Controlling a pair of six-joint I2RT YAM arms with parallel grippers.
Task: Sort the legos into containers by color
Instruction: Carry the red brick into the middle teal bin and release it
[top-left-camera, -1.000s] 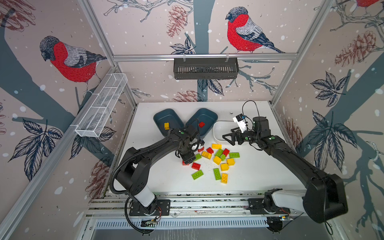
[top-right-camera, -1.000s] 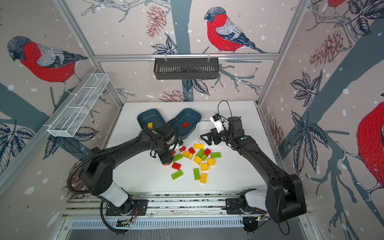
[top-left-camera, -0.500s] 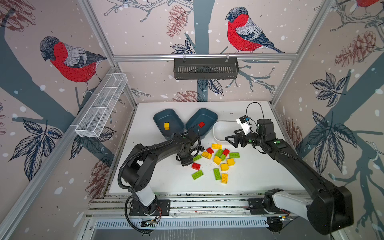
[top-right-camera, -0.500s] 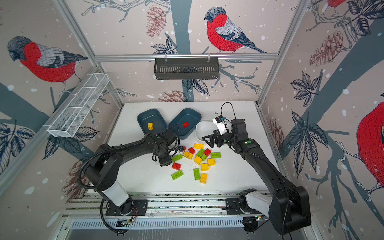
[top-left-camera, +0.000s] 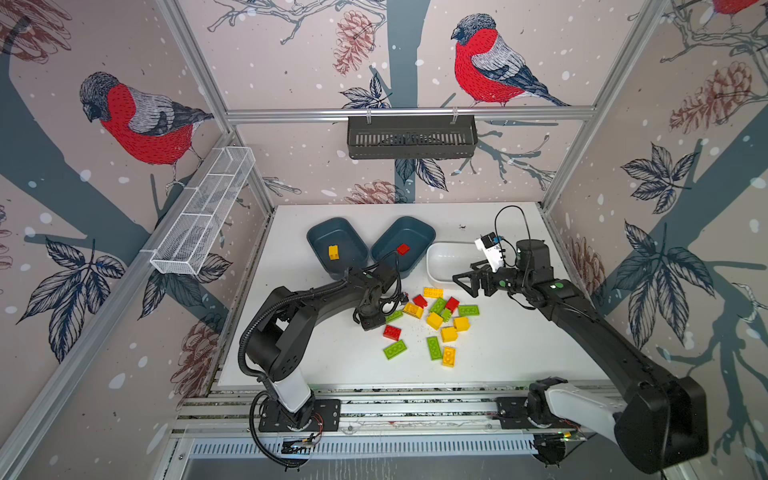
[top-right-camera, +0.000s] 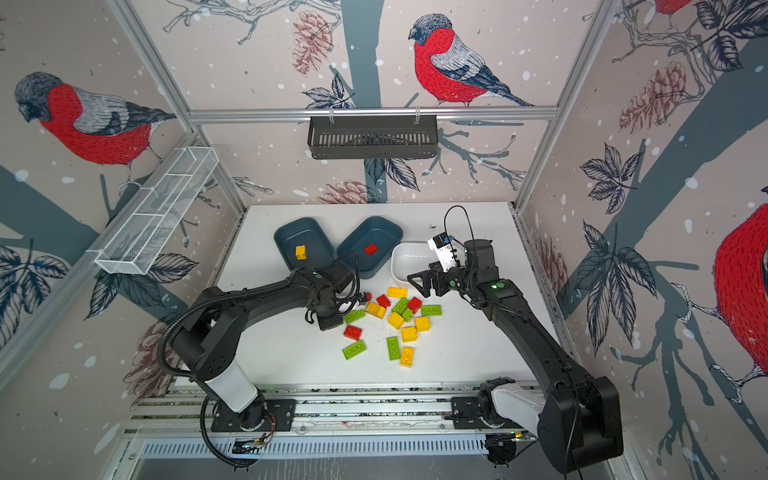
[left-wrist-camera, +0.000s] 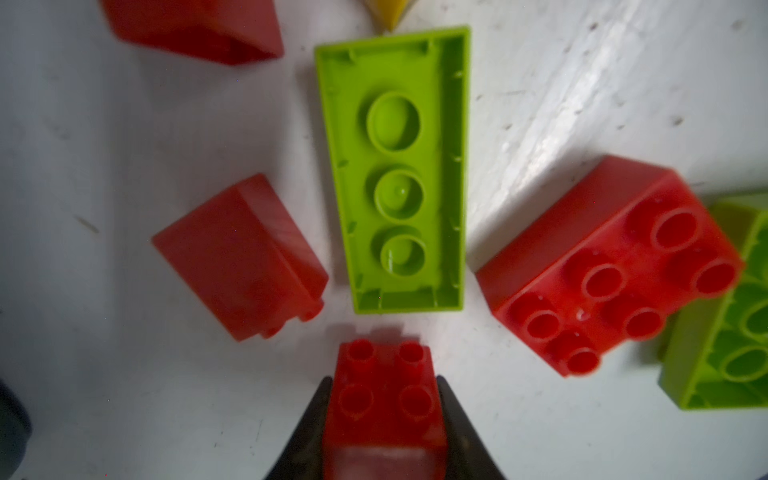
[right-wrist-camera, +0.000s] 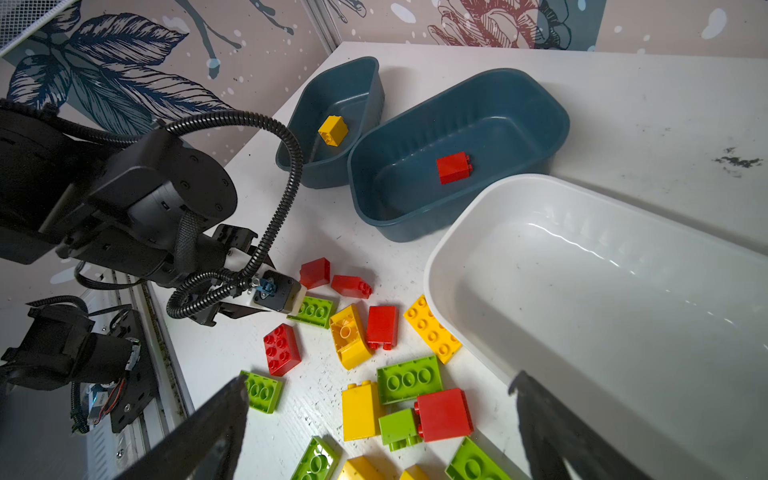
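Three tubs are set at the back of the counter (top-left-camera: 340, 365): a white tub (top-left-camera: 446, 266), a teal tub (top-left-camera: 328, 235) with one yellow lego (top-left-camera: 333, 252), a second teal tub (top-left-camera: 417, 236) with one red lego (top-left-camera: 402, 249). The right gripper (right-wrist-camera: 380, 380) is spread wide near the loose legos (top-left-camera: 434, 320); a small red lego (left-wrist-camera: 384, 415) is clamped in the left gripper (left-wrist-camera: 384, 380) beside them.

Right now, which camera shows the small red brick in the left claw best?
The left wrist view: the red brick fills the foreground, studs showing, clamped in the left gripper. In both top views and the right wrist view, the left arm hides it.
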